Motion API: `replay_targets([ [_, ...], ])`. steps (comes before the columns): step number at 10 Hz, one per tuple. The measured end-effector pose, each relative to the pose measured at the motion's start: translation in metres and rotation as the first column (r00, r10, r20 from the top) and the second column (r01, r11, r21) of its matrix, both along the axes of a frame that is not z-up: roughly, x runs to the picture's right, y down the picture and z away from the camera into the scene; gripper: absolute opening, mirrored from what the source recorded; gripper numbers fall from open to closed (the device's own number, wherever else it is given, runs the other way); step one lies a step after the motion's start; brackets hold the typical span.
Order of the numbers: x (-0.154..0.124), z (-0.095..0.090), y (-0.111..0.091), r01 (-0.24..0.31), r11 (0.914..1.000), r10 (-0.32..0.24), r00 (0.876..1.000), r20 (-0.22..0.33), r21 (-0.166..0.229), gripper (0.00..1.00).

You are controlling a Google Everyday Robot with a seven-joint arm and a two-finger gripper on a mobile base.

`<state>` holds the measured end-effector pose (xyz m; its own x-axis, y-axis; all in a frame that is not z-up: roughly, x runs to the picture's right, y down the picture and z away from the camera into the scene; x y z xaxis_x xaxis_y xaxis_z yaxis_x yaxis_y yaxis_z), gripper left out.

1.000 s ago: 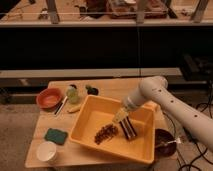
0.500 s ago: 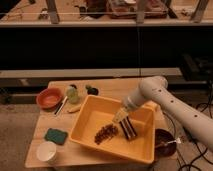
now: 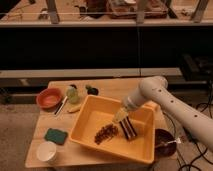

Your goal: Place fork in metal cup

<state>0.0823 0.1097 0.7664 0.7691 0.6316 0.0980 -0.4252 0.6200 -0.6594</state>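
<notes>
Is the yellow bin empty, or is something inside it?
Not empty. The yellow bin holds a heap of small dark pieces, and the gripper reaches down into it beside them.

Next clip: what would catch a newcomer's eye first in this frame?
The big yellow bin in the middle of the wooden table, with the white robot arm reaching into it from the right. Its gripper hangs open just above dark pieces on the bin's floor. Next, the orange bowl at the table's left edge stands out.
</notes>
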Motion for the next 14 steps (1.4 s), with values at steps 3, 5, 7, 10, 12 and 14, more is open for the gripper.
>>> replay_targets([
  [3,0.014,-0.006,-0.015,-0.019,0.9997,0.019,1.0,-0.023,0.018,0.8],
  [5,0.036,-0.026,-0.041,-0.034,0.9985,0.036,0.998,-0.052,0.043,0.8],
  [7,0.074,-0.049,-0.065,-0.05,0.9956,0.058,0.993,-0.102,0.079,0.8],
  [10,0.139,-0.068,-0.076,-0.065,0.9944,0.079,0.98,-0.181,0.083,0.8],
  [12,0.184,-0.074,-0.062,-0.087,0.9948,0.097,0.965,-0.244,0.054,0.8],
  [14,0.212,-0.073,-0.045,-0.101,0.9946,0.103,0.945,-0.309,0.024,0.8],
])
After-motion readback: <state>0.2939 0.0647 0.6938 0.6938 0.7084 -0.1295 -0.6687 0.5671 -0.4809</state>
